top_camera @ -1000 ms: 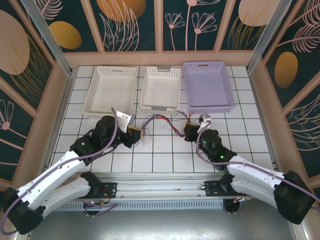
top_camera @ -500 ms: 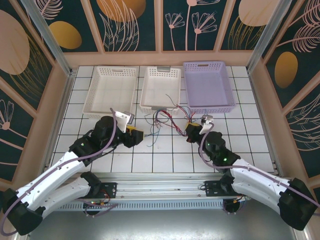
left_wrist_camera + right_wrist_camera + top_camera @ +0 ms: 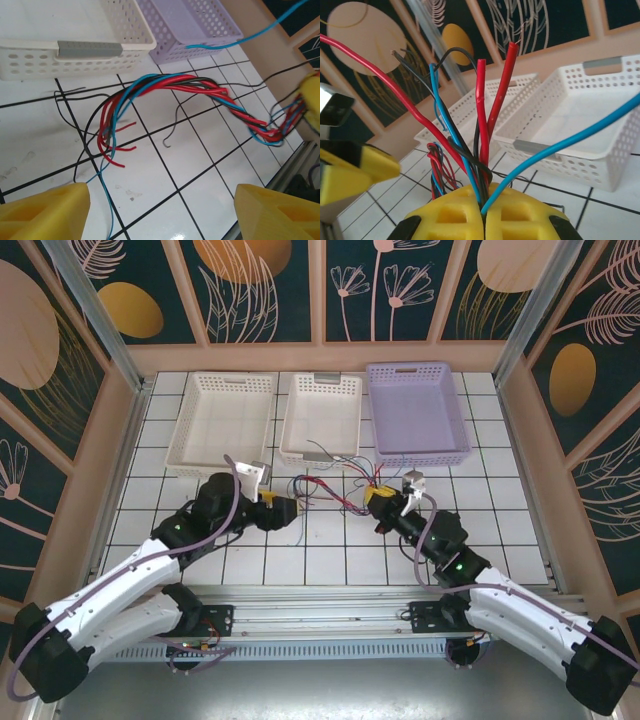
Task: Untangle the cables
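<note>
Shows red, blue & black cables (image 3: 325, 485) (image 3: 175, 90) (image 3: 479, 125) in a loose tangle, ctr of top view, on tiled table (image 3: 330, 560) just below middle white basket (image 3: 290, 420). Pinched at right end by right gripper (image 3: 375, 498) (image 3: 482, 210), fingers pressed together. Left gripper (image 3: 287, 508) (image 3: 162, 212): spread wide, just left of tangle, holding nothing.

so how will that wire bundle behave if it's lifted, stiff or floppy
Probably floppy: the cables curve loosely across the tiles. Short ends stand up from the right gripper, so slightly springy. They look twisted together, so lifting one likely drags others.
</note>
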You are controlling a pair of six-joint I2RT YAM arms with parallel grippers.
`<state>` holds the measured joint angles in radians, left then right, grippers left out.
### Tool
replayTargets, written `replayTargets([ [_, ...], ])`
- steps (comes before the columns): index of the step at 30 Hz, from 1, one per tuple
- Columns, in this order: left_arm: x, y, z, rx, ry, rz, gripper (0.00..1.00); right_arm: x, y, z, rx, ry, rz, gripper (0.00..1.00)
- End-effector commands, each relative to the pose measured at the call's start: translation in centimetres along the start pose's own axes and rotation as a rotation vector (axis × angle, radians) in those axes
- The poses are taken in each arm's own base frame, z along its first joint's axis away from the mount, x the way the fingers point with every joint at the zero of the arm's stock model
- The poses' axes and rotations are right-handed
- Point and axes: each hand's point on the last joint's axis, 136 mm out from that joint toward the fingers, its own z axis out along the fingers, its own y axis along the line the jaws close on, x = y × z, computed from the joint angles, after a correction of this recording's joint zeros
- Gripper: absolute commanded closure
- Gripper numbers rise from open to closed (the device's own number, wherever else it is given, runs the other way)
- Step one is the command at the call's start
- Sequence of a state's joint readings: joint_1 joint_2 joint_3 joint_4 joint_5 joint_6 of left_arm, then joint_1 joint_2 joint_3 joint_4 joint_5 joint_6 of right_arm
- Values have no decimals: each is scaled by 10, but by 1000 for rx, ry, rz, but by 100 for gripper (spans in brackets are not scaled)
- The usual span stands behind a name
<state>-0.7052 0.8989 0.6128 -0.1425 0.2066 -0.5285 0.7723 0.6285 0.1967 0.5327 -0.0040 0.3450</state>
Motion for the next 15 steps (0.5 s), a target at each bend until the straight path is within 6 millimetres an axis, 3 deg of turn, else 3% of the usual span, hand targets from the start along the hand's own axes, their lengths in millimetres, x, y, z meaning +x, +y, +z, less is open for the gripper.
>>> replayTargets([
  [1, -8, -7, 4, 49, -39, 4, 23, -21, 30, -3, -135, -56, -26, 100],
  [9, -2, -3, 14, 48, -23, 15, 20, -34, 56, -5, -262, -40, -15, 100],
  [15, 6, -5, 20, 58, 8, 17, 19, -49, 64, -6, -288, -48, 16, 100],
])
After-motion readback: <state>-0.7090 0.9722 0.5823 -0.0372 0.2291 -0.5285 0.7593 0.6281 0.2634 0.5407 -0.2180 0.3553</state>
